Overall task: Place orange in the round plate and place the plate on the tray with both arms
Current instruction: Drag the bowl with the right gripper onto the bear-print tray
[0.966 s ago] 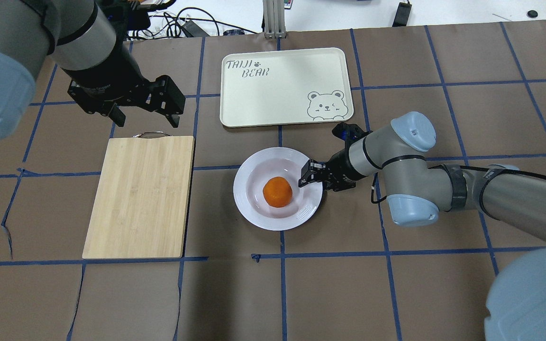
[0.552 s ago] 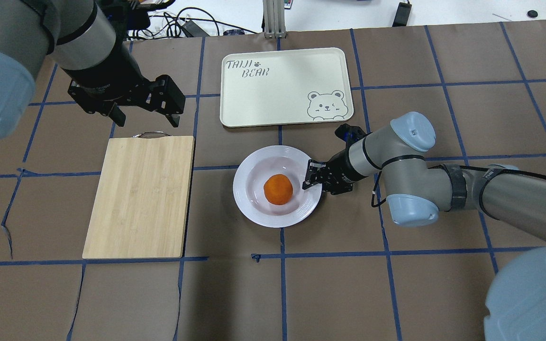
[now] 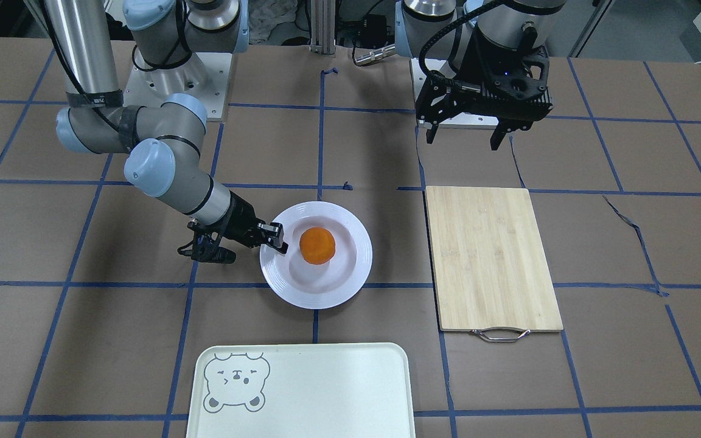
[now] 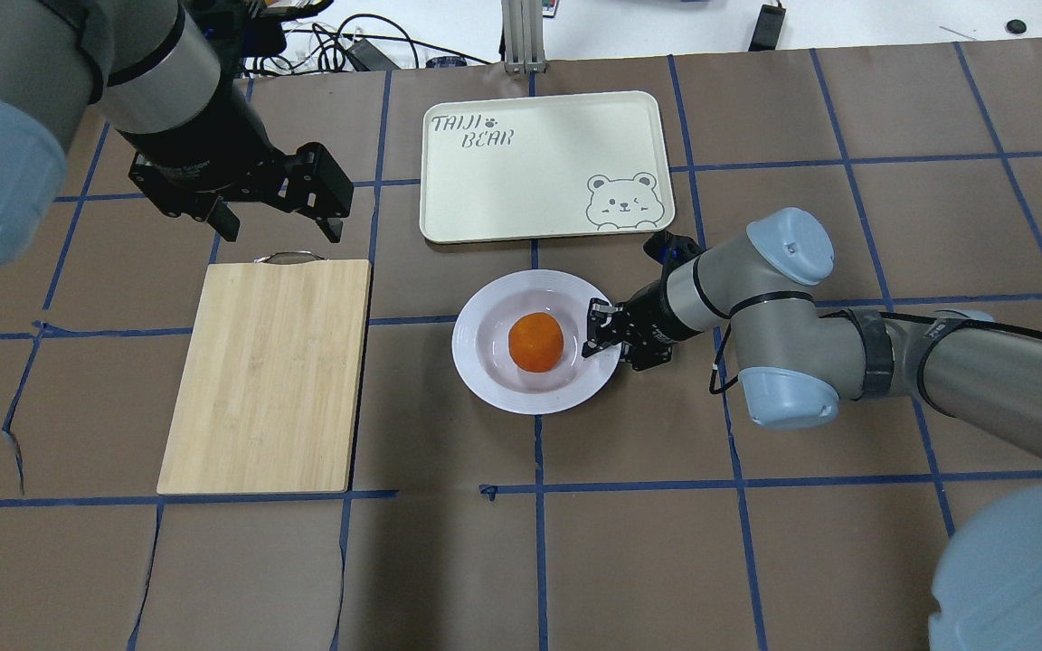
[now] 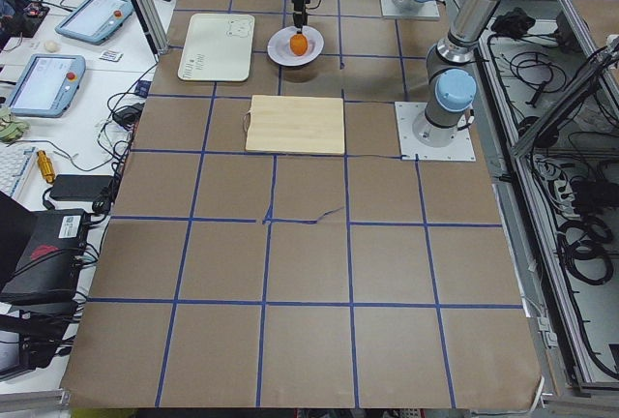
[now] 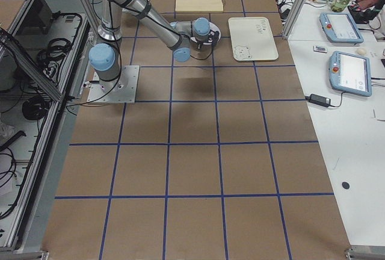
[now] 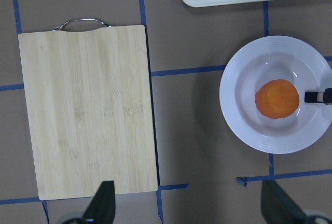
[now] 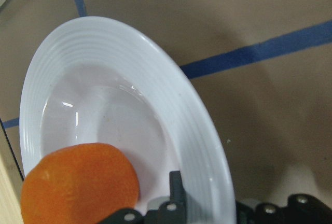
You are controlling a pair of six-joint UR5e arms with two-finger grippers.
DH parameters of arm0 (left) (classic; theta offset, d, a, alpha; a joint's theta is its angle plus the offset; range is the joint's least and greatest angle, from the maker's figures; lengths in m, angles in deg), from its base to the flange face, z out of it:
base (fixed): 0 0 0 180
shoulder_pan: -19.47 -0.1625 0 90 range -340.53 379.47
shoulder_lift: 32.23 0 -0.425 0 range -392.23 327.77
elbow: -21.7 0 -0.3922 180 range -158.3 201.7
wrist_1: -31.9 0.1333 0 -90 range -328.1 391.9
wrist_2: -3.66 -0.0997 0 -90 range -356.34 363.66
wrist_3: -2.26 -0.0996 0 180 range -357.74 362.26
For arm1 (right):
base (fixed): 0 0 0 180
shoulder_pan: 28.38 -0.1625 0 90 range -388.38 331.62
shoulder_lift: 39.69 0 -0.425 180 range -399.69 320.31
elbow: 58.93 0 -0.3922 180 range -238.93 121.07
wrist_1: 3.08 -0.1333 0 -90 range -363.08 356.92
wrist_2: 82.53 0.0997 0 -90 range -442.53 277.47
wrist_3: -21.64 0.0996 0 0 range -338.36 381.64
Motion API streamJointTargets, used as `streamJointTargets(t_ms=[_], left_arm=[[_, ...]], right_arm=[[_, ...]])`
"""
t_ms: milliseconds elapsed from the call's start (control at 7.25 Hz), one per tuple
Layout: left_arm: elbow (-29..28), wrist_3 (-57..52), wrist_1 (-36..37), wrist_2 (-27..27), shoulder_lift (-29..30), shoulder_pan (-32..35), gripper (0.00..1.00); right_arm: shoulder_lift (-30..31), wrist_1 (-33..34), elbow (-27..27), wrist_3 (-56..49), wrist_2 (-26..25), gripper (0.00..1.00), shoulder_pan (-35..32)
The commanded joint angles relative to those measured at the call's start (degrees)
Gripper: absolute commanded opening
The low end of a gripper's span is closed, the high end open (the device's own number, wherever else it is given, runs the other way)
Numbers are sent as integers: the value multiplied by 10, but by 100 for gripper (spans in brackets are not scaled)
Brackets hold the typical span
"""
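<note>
The orange (image 4: 535, 342) (image 3: 317, 245) (image 7: 277, 98) (image 8: 78, 182) lies in the well of the round plate (image 4: 474, 366) (image 3: 350, 286) (image 7: 233, 94) (image 8: 171, 89). My right gripper (image 4: 595, 330) (image 3: 274, 237) is shut on the plate's right rim, one finger over the rim and one under it. The plate sits just in front of the cream tray (image 4: 539, 172) (image 3: 326, 389) with the bear face. Over to the left, my left gripper (image 4: 272, 221) (image 3: 465, 137) (image 7: 189, 208) hangs open and empty above the table, beyond the cutting board's handle.
A bamboo cutting board (image 4: 268, 375) (image 3: 490, 255) (image 7: 85, 110) with a metal handle lies left of the plate. Cables and a metal post stand beyond the table's far edge. Brown paper with blue tape lines covers the table.
The right gripper has closed on the rim of the plate with the orange. The left arm has stayed still.
</note>
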Motion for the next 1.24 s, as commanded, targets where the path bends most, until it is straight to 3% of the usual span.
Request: streamJointTargets(t_ms=[0,276,552,1103], left_arm=[[0,0,-1,-1,0,0,100],[1,0,0,-1,0,0,100],[1,0,0,-1,0,0,100],[1,0,0,-1,0,-1,100]], right_arm=[[9,-4,-29,6,-12,2,1],[16,2,-60,11,-14,2,4],[2,0,-129,13,-13,2,8],[-179,-13,-367,14,-16,3,9]])
